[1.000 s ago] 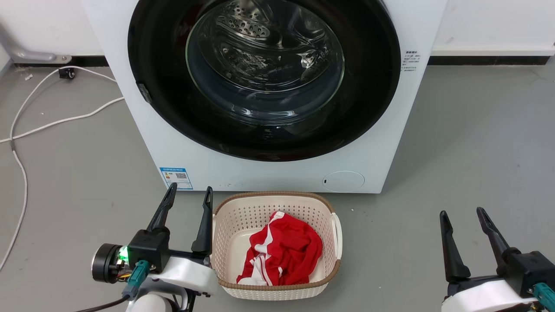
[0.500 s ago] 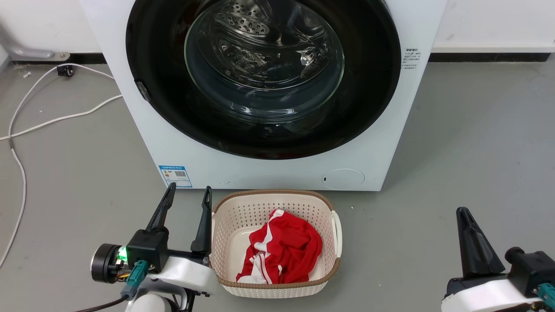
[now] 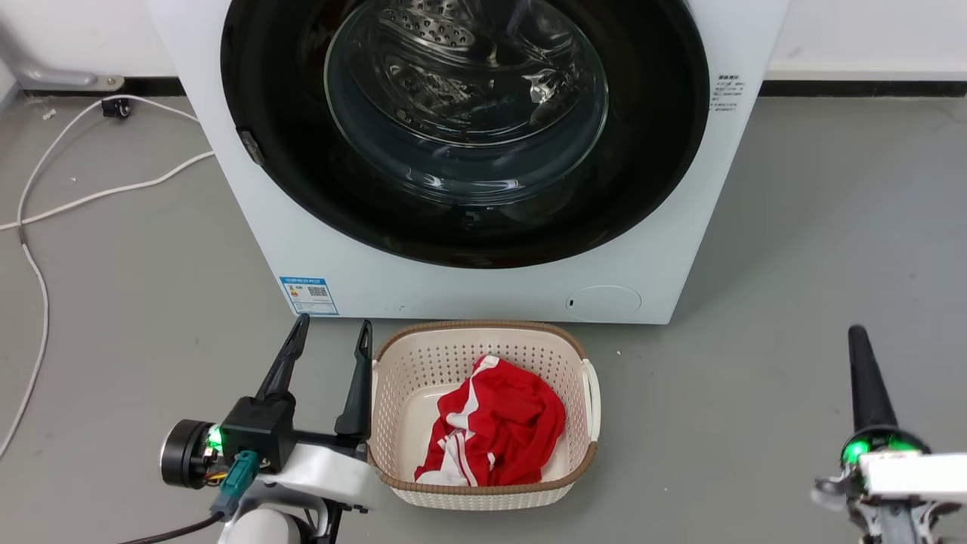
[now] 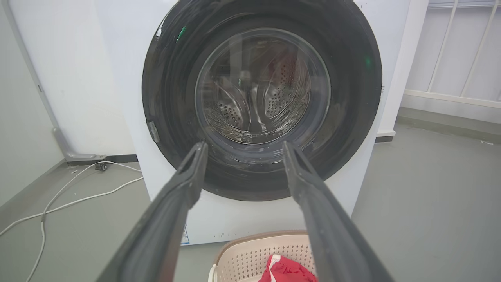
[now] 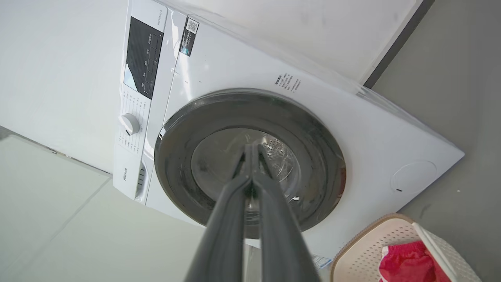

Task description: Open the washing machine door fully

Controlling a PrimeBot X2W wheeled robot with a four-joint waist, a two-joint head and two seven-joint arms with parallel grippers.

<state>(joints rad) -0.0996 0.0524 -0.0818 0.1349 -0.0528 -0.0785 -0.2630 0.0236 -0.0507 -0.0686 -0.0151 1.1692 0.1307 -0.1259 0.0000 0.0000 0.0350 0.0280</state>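
Note:
The washing machine door (image 3: 464, 113) is a big round glossy black door with a clear glass bowl centre, and it lies flat against the white machine front. In the left wrist view the door (image 4: 261, 98) is straight ahead, and in the right wrist view the door (image 5: 313, 156) appears tilted. My left gripper (image 3: 334, 323) stands open low on the floor side, just left of the basket, well short of the door; its fingers frame the glass, left gripper (image 4: 244, 145). My right gripper (image 3: 857, 336) is at the lower right, turned on edge, shut on nothing, right gripper (image 5: 251, 147).
A cream basket (image 3: 589, 393) holding a red and white garment (image 3: 495, 423) stands on the grey floor right before the machine. White cables (image 3: 91, 196) trail at the left. A small round white flap (image 3: 604, 300) sits low on the machine. The control knob (image 5: 130, 123) is above the door.
My right gripper has closed its fingers and rolled onto its edge, its tip now a little higher in the view. The left gripper and the door have not moved.

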